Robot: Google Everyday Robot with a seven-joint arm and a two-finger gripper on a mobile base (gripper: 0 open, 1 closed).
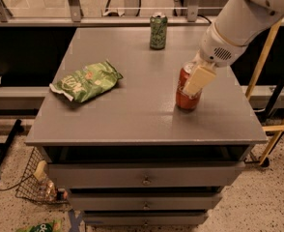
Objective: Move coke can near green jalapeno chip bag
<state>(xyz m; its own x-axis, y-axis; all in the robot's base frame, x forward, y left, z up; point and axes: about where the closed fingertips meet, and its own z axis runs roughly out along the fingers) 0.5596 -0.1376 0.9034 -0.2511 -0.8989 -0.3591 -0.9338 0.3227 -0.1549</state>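
The red coke can (184,98) stands upright on the right part of the grey cabinet top (142,115). My gripper (195,81) reaches down from the upper right on the white arm and sits at the can's upper half, overlapping its right side. The can rests on the surface. The green jalapeno chip bag (86,81) lies flat on the left part of the top, well to the left of the can.
A green patterned can (158,30) stands near the back edge. A railing runs behind the cabinet. Yellow frame legs (262,66) stand at the right. A wire basket (40,185) sits on the floor at the lower left.
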